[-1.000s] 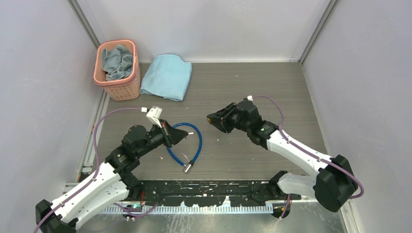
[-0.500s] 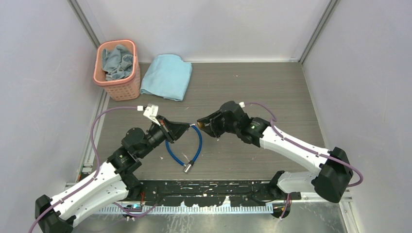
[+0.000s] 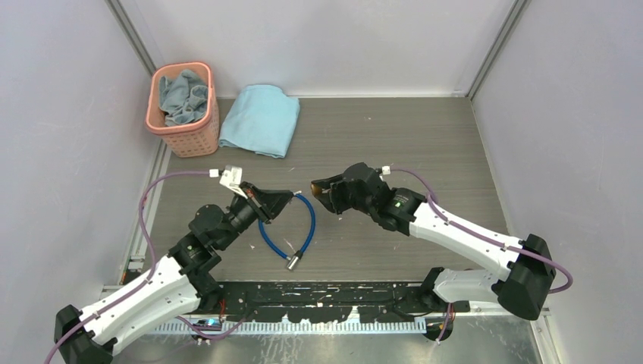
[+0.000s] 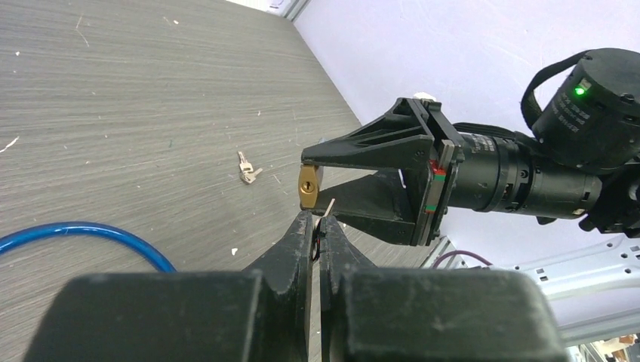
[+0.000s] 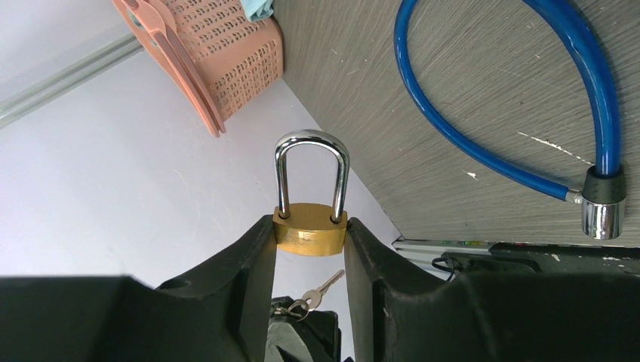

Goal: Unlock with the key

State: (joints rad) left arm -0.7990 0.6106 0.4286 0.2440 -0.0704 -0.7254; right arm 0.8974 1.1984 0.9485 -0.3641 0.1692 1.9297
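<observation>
Lining up key and lock at mid-table: I have the left gripper [image 4: 317, 223] pinched fully shut on the key [image 5: 326, 284], whose silvery blade pokes out past the fingertips. The right gripper [image 3: 317, 186] holds the padlock [image 5: 309, 232] off the table [image 4: 113, 113], its jaws part-way apart and pressed against the two sides of the brass body.

Seen from overhead, the left gripper sits at 9 o'clock of the padlock, and the two grippers' tips almost meet. In the left wrist view the keyhole face is turned toward the camera, and the key's tip lies at about 5 o'clock of it, close but not in the slot. The right wrist view shows the key at 6 o'clock beneath the lock body, with a sliver of gap between them.

As I judge it, picking up both pieces and bringing them together is done. Seating the blade in the keyhole, turning it and springing the shackle [image 5: 311, 137] are all left, since both shackle legs sit down in the body.

The blue cable [image 5: 606, 113] lies loose on the table at 6 o'clock of the grippers and is not threaded through the shackle. A spare pair of keys [image 4: 245, 168] rests on the table beyond the lock, untouched.
</observation>
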